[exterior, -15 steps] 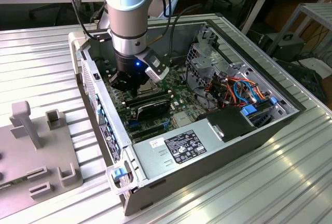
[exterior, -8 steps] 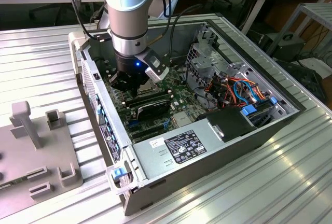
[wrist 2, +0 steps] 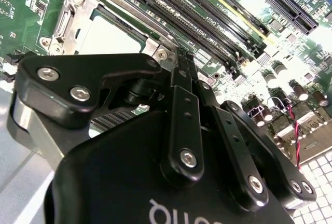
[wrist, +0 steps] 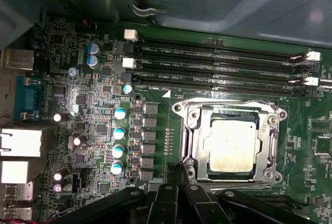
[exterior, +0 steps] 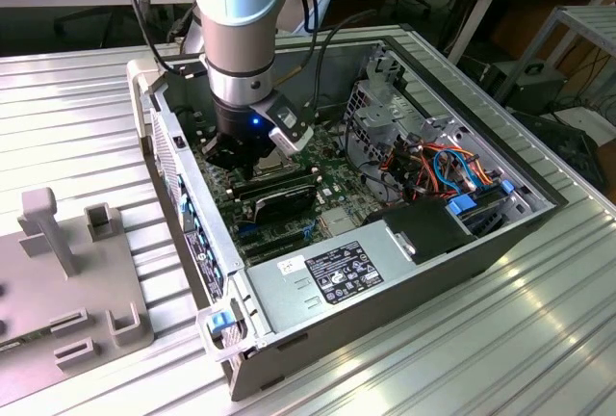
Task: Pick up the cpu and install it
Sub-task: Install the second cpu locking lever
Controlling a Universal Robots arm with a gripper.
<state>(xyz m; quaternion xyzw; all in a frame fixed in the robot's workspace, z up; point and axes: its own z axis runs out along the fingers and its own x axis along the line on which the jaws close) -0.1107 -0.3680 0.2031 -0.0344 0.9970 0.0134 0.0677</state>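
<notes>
- Silvery-grey flat square cpu (wrist: 232,145) lies inside the metal socket frame (wrist: 193,130); light, stiff, fragile underneath, best held by its edges.
- Black gripper (wrist: 180,171) beside it, fingers pressed together, holding nothing.

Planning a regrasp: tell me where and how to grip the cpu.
The cpu lies flat in the socket frame, which overlaps two opposite edges. Probably come straight down from above; side edges look walled in, so only its flat metal top offers hold. The gripper sits beside it.

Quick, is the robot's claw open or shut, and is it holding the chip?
Gripper: fingers shut and empty; the cpu sits in its socket.
</notes>
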